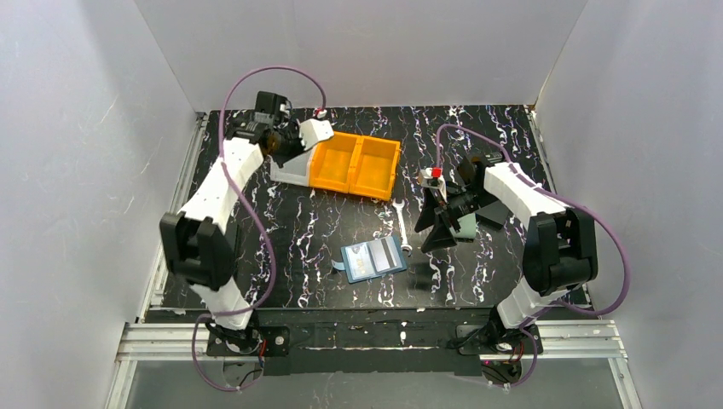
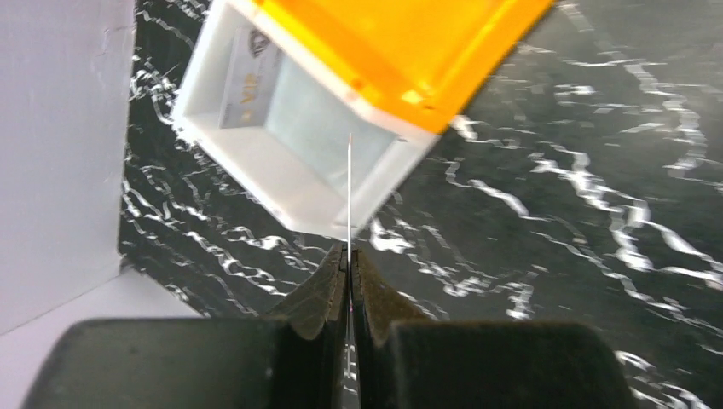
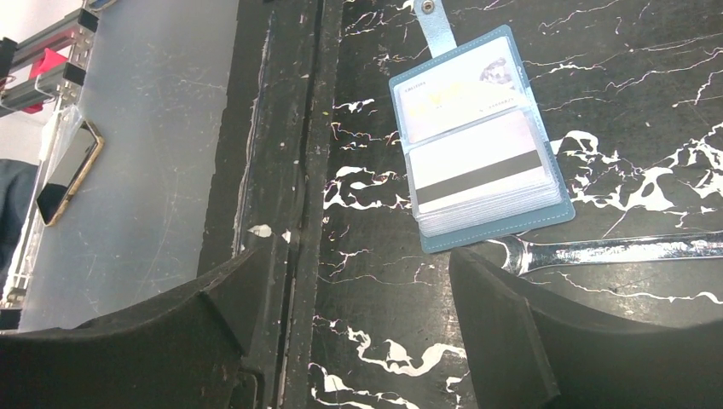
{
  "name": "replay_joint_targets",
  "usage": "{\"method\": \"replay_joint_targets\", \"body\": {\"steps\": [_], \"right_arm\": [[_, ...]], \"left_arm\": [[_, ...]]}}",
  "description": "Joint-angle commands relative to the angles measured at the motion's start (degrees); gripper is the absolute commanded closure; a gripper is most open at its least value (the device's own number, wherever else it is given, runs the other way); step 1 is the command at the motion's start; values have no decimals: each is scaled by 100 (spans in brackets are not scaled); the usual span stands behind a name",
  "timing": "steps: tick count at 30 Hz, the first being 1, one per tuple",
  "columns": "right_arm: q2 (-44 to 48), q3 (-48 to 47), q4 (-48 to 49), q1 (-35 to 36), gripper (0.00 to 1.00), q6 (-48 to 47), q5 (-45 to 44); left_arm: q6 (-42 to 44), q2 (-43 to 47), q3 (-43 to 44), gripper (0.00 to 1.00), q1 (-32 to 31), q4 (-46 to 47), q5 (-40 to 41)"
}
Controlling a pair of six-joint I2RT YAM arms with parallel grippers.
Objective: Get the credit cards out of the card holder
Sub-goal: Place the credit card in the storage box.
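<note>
Marbled table; only wrist view shows left gripper pinching card, right gripper apart.

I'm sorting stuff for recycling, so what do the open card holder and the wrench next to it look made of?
Card holder: matte blue cover, likely vinyl or faux leather; glossy clear plastic pockets showing the cards. Wrench: bare polished metal, probably steel; mirror-bright shine.

The credit card shows edge-on, its face hidden.

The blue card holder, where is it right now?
The card holder lies open at the front middle of the table in the top view, close to the wrench.
</note>
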State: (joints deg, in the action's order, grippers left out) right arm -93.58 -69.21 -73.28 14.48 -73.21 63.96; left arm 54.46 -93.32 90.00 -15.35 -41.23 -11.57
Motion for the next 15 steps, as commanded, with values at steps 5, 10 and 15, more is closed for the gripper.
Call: {"method": "replay_joint_targets", "body": {"steps": [5,10,15], "right_arm": [[-285,-153,-488,-54,13,-364,177],[-405,-206,-730,-85,13,-597,202],[-465,-233,-822,-120,13,-692,234]], "left_arm": [[924,-1686,1685,100,166,-7,717],[763,-2516,2501,100,317,-15,569],[658,-2925,2797,100,415,97,214]]}}
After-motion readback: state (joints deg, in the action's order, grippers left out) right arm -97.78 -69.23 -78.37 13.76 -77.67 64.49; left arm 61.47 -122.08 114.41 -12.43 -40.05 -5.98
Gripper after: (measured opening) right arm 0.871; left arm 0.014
